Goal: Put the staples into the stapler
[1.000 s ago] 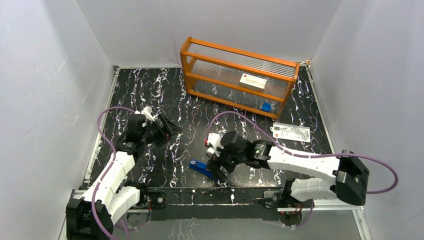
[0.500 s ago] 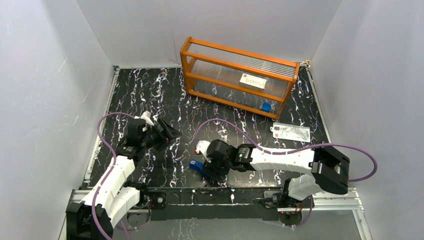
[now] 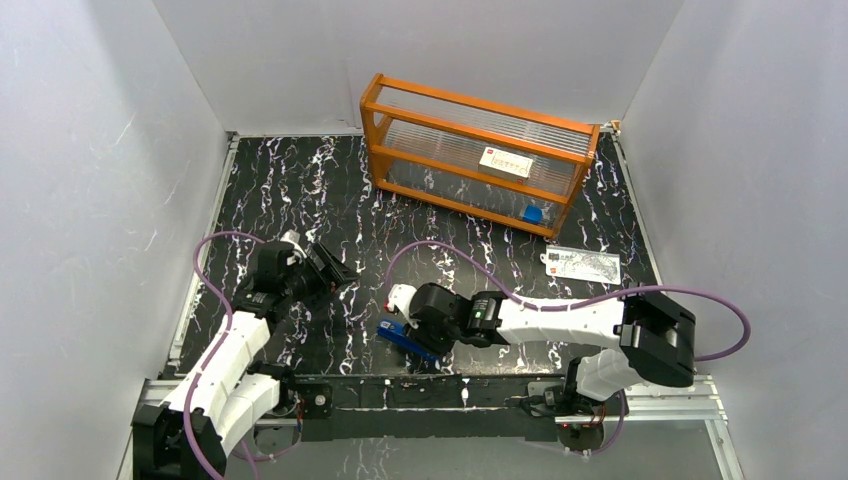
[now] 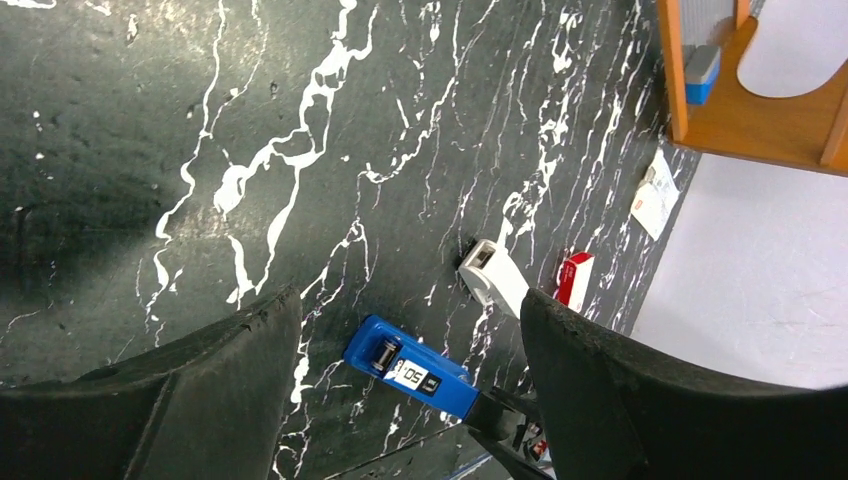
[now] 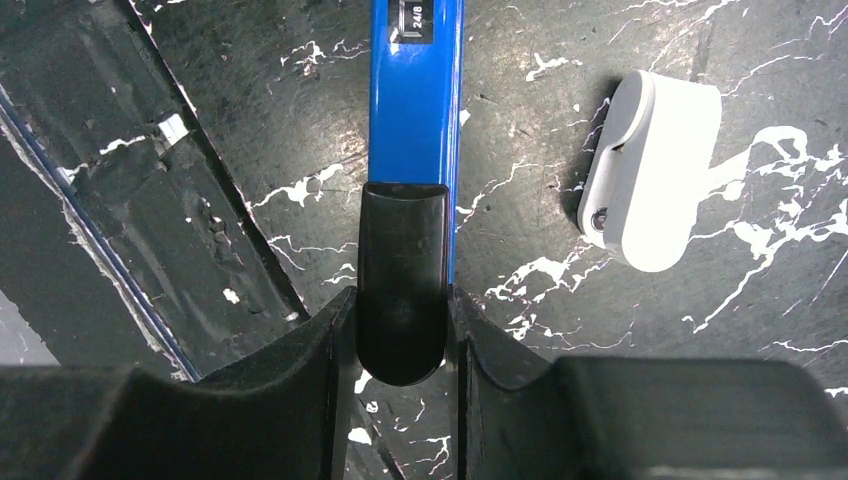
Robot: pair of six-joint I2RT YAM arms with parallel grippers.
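Black worktop (image 3: 300,180), near edge: right claw (image 5: 402,300) pinches stapler (image 5: 415,100) by its black end; left claw (image 4: 408,300) gapes empty. End-gripped, stapler could pivot or slip.

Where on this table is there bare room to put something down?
Widest bare patch: the far left table, between the left wall and the orange rack. Another lies between rack and left tool. Crowded near centre front: blue stapler, white object, right tool.
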